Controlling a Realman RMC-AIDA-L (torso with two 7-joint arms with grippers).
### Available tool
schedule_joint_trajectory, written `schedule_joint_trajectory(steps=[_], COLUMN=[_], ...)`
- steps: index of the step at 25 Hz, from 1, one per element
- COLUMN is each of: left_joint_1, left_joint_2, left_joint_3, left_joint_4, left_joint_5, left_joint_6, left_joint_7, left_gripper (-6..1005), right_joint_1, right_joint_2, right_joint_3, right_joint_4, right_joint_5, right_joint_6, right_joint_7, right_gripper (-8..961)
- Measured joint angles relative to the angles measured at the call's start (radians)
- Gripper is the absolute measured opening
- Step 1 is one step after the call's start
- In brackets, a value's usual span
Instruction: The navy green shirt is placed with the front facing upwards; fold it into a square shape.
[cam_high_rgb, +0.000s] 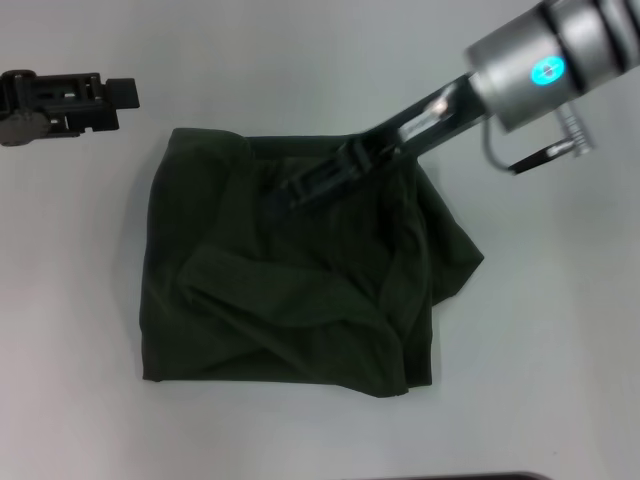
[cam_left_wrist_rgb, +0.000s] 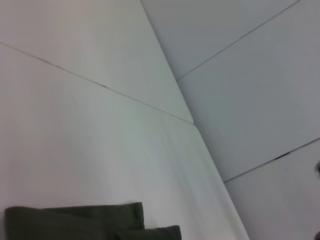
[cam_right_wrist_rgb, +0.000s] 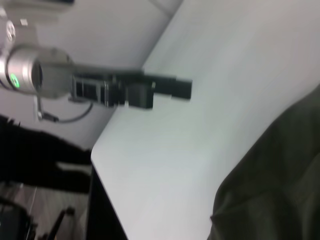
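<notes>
- Left gripper (cam_high_rgb: 128, 93) hovers over the bare white surface (cam_high_rgb: 70, 300), just beyond the far-left corner of the navy green shirt (cam_high_rgb: 290, 290) and clear of the cloth; in the head view its fingers sit close together, holding nothing.
- Only the right wrist view shows that same gripper (cam_right_wrist_rgb: 180, 88) side-on above the surface's edge (cam_right_wrist_rgb: 107, 150), with the dark floor area below the edge.
- The shirt lies mid-surface as a rumpled, roughly square bundle, plain dark side up, one flap spilling out on its right.
- The left wrist view catches just a folded corner of the shirt (cam_left_wrist_rgb: 75, 220), plus wall panels no other view shows.
- Right gripper (cam_high_rgb: 300, 188) reaches down at a slant over the shirt's far edge; whether its fingers are spread or pinching cloth cannot be told.
</notes>
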Motion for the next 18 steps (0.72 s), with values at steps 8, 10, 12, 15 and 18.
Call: schedule_joint_trajectory(steps=[8,10,12,15,18], left_joint_1=[0.005,0.005,0.004,0.002,-0.001], left_joint_2=[-0.002,-0.003,-0.004,-0.004,-0.004], left_joint_3=[0.0,0.0,0.0,0.0,0.0], left_joint_4=[0.0,0.0,0.0,-0.002,-0.008], left_joint_5=[0.001,0.003,0.005,0.003,0.001], left_joint_6=[-0.002,-0.003,-0.003,-0.003,-0.004], left_joint_7=[0.001,0.001,0.001,0.002,0.002], left_gripper=[728,728,728,728,728], right_joint_1=[0.05,0.035,0.019,-0.003,-0.04], right_joint_2=[-0.007,-0.008,-0.008,-0.017,-0.041], right_joint_3=[-0.107,-0.108,-0.108,-0.1,-0.09], right_joint_4=[0.136,0.138,0.138,0.121,0.055], right_joint_5=[-0.031,-0.05,-0.065,-0.111,-0.159], right_joint_6=[0.166,0.201,0.225,0.224,0.185], right_joint_7=[0.012,0.018,0.019,0.035,0.079], right_gripper=[928,928,928,927,927])
